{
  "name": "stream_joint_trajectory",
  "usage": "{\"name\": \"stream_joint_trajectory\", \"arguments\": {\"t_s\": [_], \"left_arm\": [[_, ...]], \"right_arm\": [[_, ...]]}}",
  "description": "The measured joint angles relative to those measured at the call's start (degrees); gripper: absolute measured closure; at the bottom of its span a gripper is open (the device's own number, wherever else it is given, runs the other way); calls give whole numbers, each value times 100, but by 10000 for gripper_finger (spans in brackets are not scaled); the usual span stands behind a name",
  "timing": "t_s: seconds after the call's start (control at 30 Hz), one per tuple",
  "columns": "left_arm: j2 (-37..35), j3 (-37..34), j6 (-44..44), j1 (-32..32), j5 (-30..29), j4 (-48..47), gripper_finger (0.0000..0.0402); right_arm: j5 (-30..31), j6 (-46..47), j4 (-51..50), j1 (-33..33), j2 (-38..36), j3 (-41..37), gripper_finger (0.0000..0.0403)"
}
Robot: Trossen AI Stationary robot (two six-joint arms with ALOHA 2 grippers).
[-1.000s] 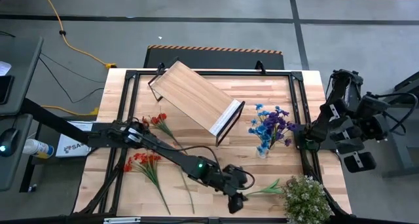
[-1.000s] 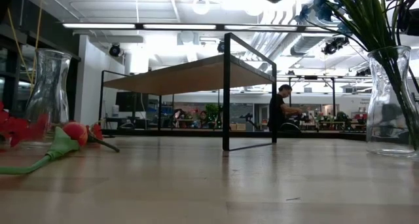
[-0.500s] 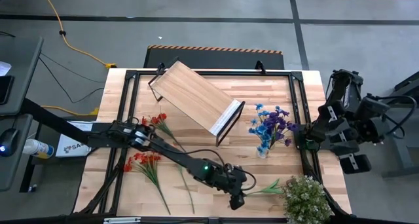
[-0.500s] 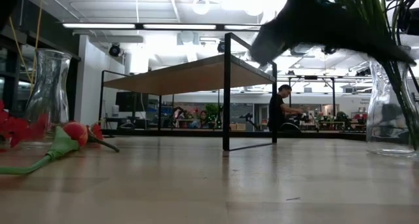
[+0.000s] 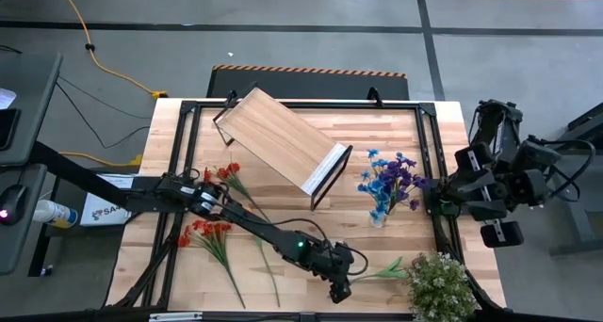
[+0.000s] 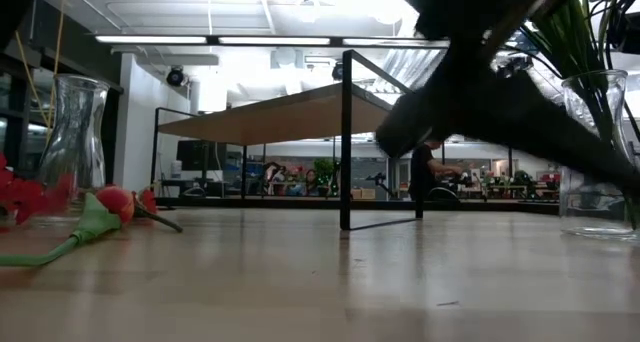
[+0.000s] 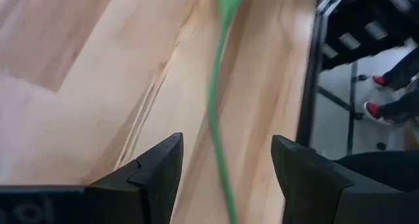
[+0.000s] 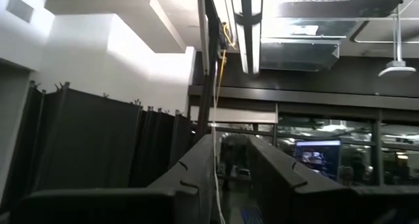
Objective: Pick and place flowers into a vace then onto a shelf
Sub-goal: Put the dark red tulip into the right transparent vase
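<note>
Left gripper point(image 7: 226, 178) near table front edge, fingers apart, green flower stem point(image 7: 219, 119) running between them, untouched. Right gripper point(image 5: 499, 235) parked off table; fingers slightly open.

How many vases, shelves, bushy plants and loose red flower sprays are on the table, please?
Vases: 2, the empty vase and the vase with blue flowers
Shelf: 1
Bushy plant: 1
Red sprays: 2, the far spray and the near spray
Total: 6
</note>
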Motion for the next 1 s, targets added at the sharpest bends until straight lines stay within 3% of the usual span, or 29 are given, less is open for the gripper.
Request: {"name": "stream_joint_trajectory", "arguments": {"t_s": [0.63, 0.87, 1.0], "left_arm": [[282, 8, -177, -158, 230, 127, 138], [412, 11, 47, -155, 280, 245, 197], [550, 13, 103, -148, 673, 706, 228]], "right_arm": [[608, -182, -160, 1, 2, 0, 320], [652, -186, -208, 2, 2, 0, 320], [722, -184, -243, 0, 2, 0, 320]]}}
